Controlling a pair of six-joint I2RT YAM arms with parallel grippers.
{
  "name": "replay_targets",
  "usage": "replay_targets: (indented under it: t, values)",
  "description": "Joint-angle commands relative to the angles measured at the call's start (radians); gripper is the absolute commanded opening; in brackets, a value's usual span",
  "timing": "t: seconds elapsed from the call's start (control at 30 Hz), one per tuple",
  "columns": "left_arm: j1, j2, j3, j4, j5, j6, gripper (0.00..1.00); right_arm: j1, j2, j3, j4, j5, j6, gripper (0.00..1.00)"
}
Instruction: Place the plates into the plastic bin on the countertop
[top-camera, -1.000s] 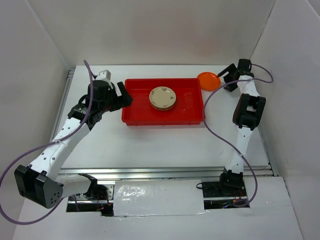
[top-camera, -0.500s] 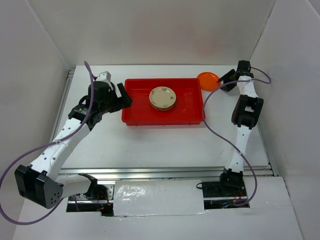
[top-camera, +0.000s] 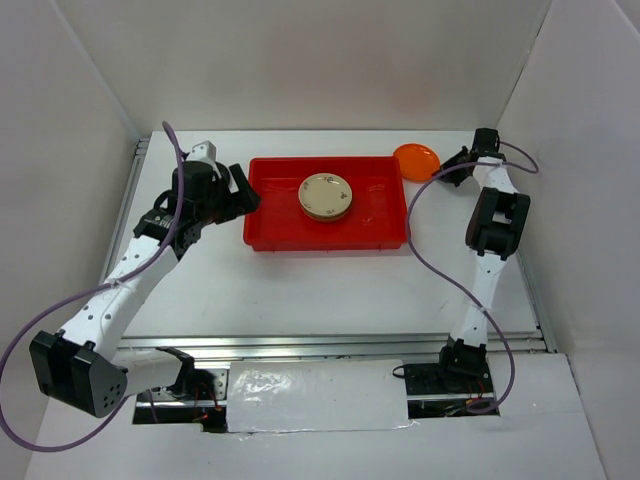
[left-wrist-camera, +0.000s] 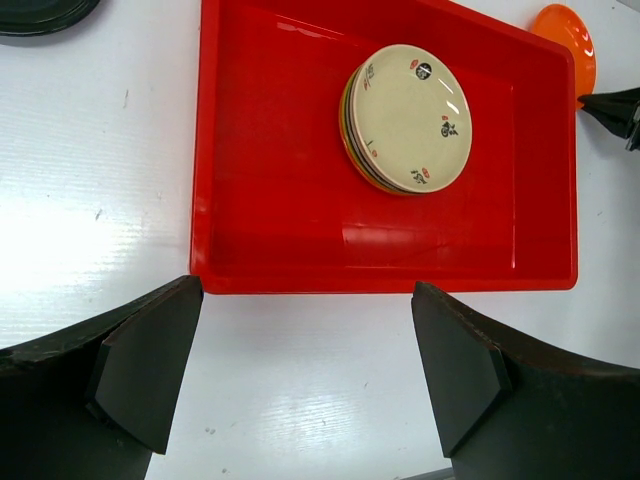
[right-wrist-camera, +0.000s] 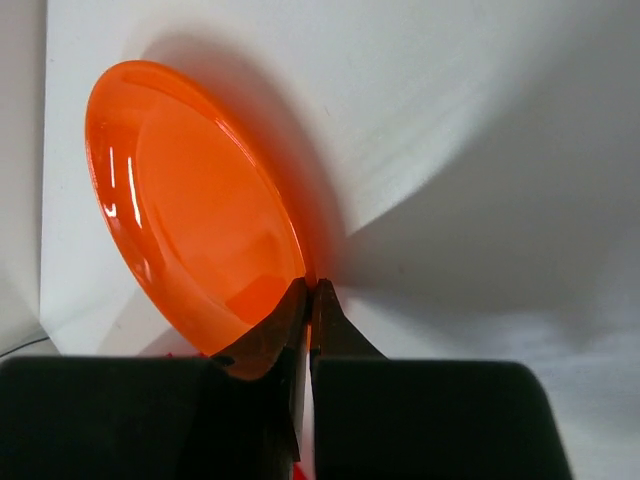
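Pinching the rim of the orange plate (right-wrist-camera: 190, 200) in my clenched right gripper (right-wrist-camera: 311, 288), on the countertop (top-camera: 300, 290) just outside the bin's (left-wrist-camera: 280, 200) far right corner, I judge that I must next lift it over the wall, left gripper (left-wrist-camera: 305, 365) spread wide.

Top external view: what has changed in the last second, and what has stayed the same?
The right gripper closed its fingers on the rim of the orange plate, which lies just outside the far right corner of the red bin. The plate itself has hardly moved. The left gripper stays open at the bin's left end, and the stack of plates in the bin is as before.
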Motion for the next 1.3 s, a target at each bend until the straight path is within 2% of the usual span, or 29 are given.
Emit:
replay_targets:
  t: [0.0,0.07,0.17,0.57,0.67,0.77,0.8,0.9,1.07,1.27]
  values:
    - [0.006,-0.026,-0.004,0.041,-0.005,0.004,0.99,0.009,-0.159,-0.172,0.052,0.066,0.011,0.00]
    - [0.006,-0.032,-0.012,0.041,-0.021,-0.002,0.99,0.013,-0.289,-0.317,0.143,0.116,0.036,0.00]
    - [0.010,-0.047,-0.023,0.041,-0.035,-0.007,0.99,0.015,-0.441,-0.445,0.237,0.173,0.087,0.00]
    - [0.018,-0.133,-0.043,0.004,-0.049,-0.011,0.99,0.069,-0.705,-0.435,0.191,0.429,0.127,0.00]
    - [0.039,-0.144,-0.026,-0.040,-0.084,-0.043,0.99,0.098,-0.761,-0.438,0.189,0.380,0.088,0.00]
    - [0.122,-0.143,-0.004,-0.082,-0.083,-0.089,0.99,0.151,-0.789,-0.435,0.195,0.289,0.035,0.00]
    - [0.150,-0.143,-0.014,-0.065,-0.055,-0.118,0.99,0.167,-0.775,-0.414,0.139,0.191,0.016,0.00]
    - [0.272,-0.129,-0.031,-0.030,0.009,-0.157,0.99,0.246,-0.704,-0.344,0.065,0.086,-0.033,0.00]
    - [0.441,-0.048,0.009,0.010,0.213,-0.168,0.99,0.358,-0.657,-0.464,0.164,-0.061,-0.021,0.00]
    - [0.513,-0.061,0.040,-0.004,0.363,-0.106,0.99,0.431,-0.560,-0.542,0.295,-0.166,0.039,0.00]
